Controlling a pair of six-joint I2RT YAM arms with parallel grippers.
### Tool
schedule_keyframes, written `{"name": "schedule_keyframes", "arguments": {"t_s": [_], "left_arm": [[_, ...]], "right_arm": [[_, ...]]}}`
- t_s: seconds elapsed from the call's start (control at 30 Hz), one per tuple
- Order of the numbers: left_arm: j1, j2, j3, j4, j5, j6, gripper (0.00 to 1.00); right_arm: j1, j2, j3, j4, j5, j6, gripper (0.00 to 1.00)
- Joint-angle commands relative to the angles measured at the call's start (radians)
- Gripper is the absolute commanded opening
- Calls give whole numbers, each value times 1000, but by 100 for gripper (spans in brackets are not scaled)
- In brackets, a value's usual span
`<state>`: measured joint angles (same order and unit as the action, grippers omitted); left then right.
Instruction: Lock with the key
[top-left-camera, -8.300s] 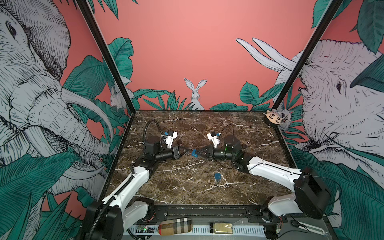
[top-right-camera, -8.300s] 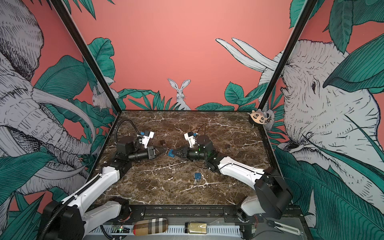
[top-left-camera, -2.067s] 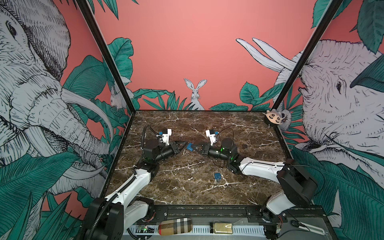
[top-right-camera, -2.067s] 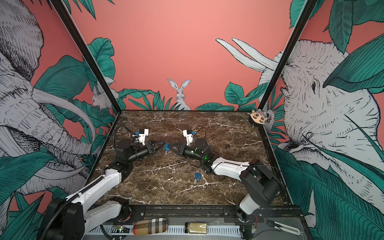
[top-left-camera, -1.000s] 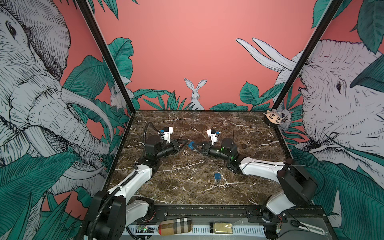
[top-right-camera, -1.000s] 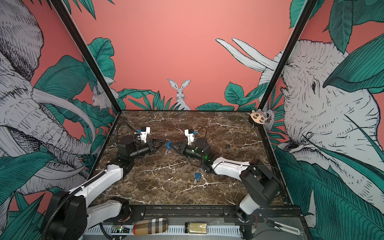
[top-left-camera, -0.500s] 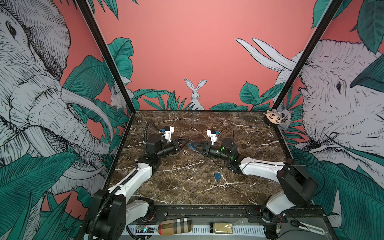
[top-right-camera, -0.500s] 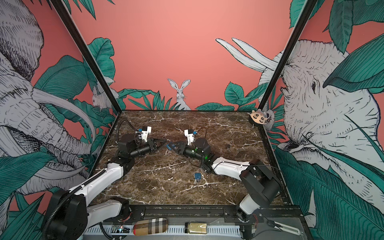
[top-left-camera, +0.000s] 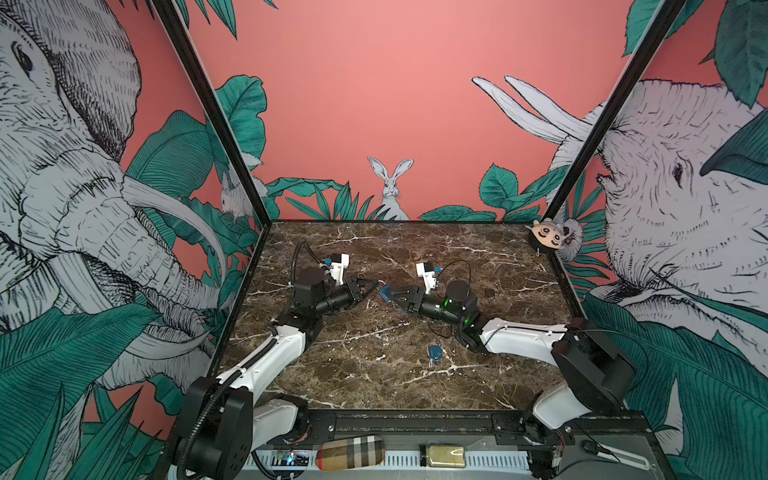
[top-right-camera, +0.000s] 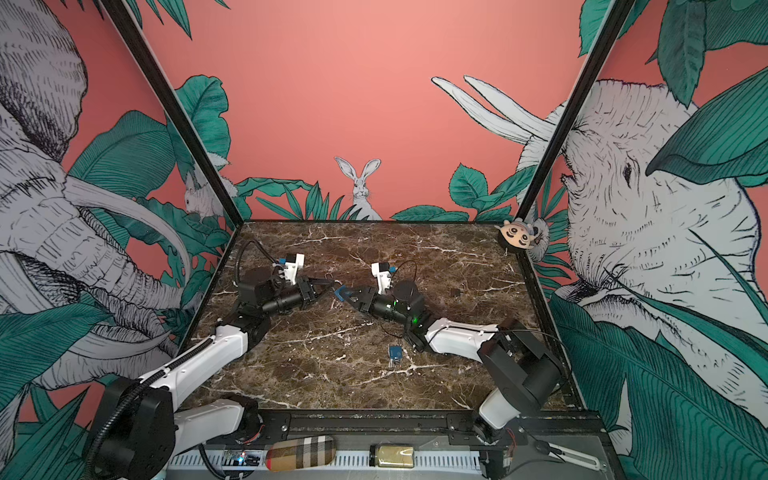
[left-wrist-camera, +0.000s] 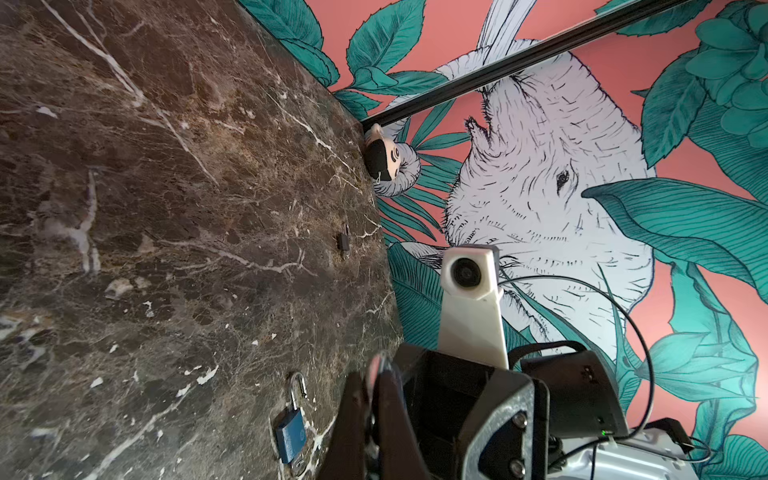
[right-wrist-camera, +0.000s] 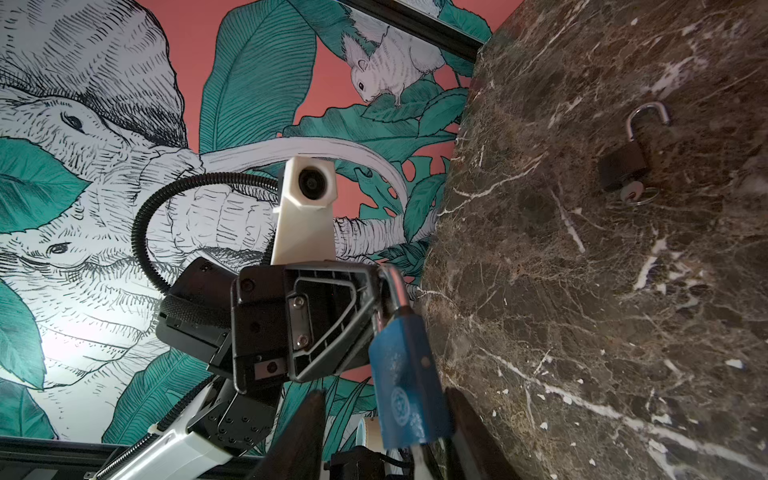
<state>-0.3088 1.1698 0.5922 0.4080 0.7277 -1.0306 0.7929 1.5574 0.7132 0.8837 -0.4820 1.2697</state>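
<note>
Left tool (right-wrist-camera: 379, 286) pinching padlock (right-wrist-camera: 405, 386) shackle, key obscured

The dark brown marble worktop (top-left-camera: 365, 390) is open along its far edge and at the middle of its front edge. Mid-worktop, the left gripper (top-left-camera: 371, 286) and right gripper (top-left-camera: 394, 295) meet at a raised blue metal padlock (right-wrist-camera: 407, 374), barring the way across. A second blue padlock (top-left-camera: 434, 355) lies in front of centre. A small black block (top-left-camera: 490, 292) sits near the right edge, and a round plush animal face (top-left-camera: 548, 237) fills the far right corner.

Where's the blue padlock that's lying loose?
The loose blue padlock lies on the marble table, just right of centre in both top views, beside the right arm.
</note>
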Motion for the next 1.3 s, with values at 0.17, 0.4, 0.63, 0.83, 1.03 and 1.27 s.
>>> {"name": "schedule_keyframes", "arguments": {"t_s": [0.17, 0.4, 0.63, 0.83, 1.03, 1.27], "left_arm": [[0, 5, 52, 37, -40, -21, 0], [0, 9, 48, 52, -32, -30, 0], [1, 8, 40, 58, -16, -30, 0], [2, 11, 18, 140, 10, -91, 0], [0, -17, 11, 108, 19, -90, 0], [0, -33, -12, 97, 6, -88, 0]], "right_arm": [[3, -41, -36, 112, 0, 12, 41], [5, -49, -45, 119, 6, 9, 32], [5, -56, -31, 89, 8, -6, 19], [6, -57, -18, 78, 8, -18, 14], [5, -54, -10, 85, 18, -25, 9], [5, -66, -12, 87, 26, -32, 0]]}}
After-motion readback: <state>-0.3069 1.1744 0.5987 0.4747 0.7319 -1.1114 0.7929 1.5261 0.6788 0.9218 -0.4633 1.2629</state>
